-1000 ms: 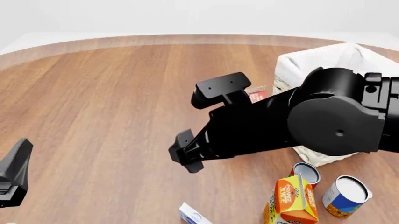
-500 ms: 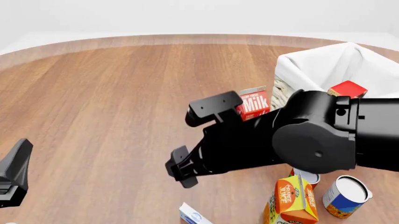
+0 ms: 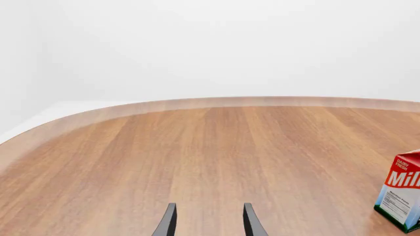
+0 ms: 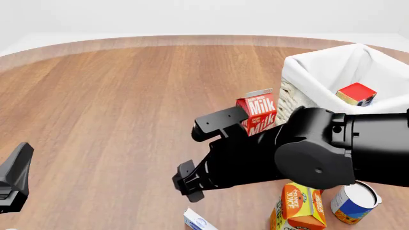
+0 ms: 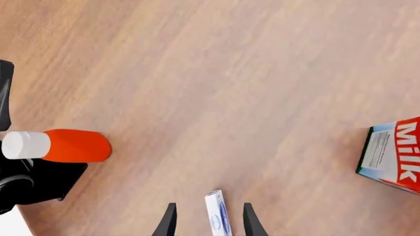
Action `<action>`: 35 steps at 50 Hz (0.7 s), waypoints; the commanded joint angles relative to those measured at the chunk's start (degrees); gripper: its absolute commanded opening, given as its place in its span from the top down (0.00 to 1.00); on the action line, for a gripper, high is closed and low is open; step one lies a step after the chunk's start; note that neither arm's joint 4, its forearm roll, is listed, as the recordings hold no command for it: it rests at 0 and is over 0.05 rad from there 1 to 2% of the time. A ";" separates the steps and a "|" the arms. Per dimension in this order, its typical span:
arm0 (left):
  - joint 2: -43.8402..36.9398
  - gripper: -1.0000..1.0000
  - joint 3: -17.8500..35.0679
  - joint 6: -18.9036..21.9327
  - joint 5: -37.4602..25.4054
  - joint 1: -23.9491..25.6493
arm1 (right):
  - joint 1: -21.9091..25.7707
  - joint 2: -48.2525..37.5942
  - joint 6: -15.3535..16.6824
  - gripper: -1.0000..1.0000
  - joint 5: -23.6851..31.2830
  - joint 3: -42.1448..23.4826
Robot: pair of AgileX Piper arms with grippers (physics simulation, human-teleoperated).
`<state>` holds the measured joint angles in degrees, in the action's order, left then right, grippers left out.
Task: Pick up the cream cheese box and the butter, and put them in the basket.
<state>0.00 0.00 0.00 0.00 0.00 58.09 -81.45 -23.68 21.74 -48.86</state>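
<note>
Nearest the camera in the front view, the cream cheese box (image 4: 197,221) lies at the bottom edge of the table (image 4: 115,96), partly cut off; in the right wrist view it stands on a narrow edge between the fingertips. It looks light, stiff and smooth, so a hold across its thin flat faces would probably suit best, squeezed gently. Just above it hovers the right gripper (image 4: 203,154), its jaws spread wide and empty. At the far left, the left gripper (image 4: 14,178) shows only partly; its wrist view shows two parted fingertips holding nothing. To the right stand an orange juice carton (image 4: 298,206) and a can (image 4: 353,202). Farther back, a milk carton (image 4: 258,112) stands just beside the basket (image 4: 307,76). The butter (image 4: 356,93) already lies inside the basket.
</note>
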 commanded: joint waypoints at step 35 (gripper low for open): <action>0.00 0.00 0.00 0.00 0.00 0.00 | 2.74 -5.61 -2.44 0.00 -4.15 2.77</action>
<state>0.00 0.00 0.00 0.00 0.00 59.50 -85.52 -25.34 18.17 -46.29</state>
